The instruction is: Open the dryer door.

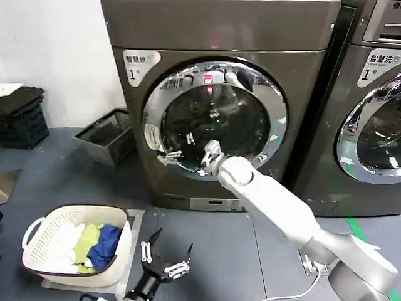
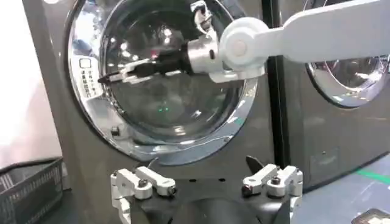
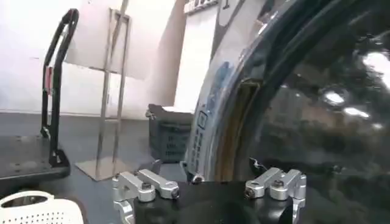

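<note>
Dryer door [image 1: 216, 119] fills upper centre of head view, chrome ring round dark glass, set in the plain-topped bronze-grey machine [image 1: 219, 25]. Right gripper [image 1: 182, 153] reaches across the glass to the ring's lower left edge, fingers spread apart. Left gripper [image 1: 164, 258] low at bottom centre, fingers splayed, holding nothing. Laundry basket [image 1: 37, 232] bottom left.
</note>
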Action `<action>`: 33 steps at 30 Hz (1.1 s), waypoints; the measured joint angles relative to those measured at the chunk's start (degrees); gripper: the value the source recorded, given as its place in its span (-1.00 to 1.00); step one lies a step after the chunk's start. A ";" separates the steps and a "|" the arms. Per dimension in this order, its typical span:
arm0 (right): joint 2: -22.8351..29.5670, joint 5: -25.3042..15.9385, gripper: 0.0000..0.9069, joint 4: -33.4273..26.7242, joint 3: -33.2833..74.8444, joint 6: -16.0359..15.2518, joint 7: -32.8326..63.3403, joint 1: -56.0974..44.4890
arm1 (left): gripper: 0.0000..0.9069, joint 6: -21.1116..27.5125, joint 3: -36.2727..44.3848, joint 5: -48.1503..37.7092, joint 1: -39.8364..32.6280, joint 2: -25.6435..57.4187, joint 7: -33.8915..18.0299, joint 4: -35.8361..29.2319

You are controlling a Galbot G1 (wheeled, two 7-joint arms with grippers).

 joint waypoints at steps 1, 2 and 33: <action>0.21 0.00 1.00 -0.25 -0.08 0.04 -0.30 0.19 | 1.00 0.00 0.00 -0.02 -0.02 0.01 0.00 -0.01; 0.45 0.02 1.00 -0.50 -0.16 0.10 -0.54 0.36 | 1.00 0.00 -0.02 -0.04 -0.05 0.01 0.00 -0.01; 2.02 0.58 1.00 -5.14 -1.48 3.18 -9.69 2.49 | 1.00 0.15 -0.31 -0.29 -0.11 0.02 0.04 -0.34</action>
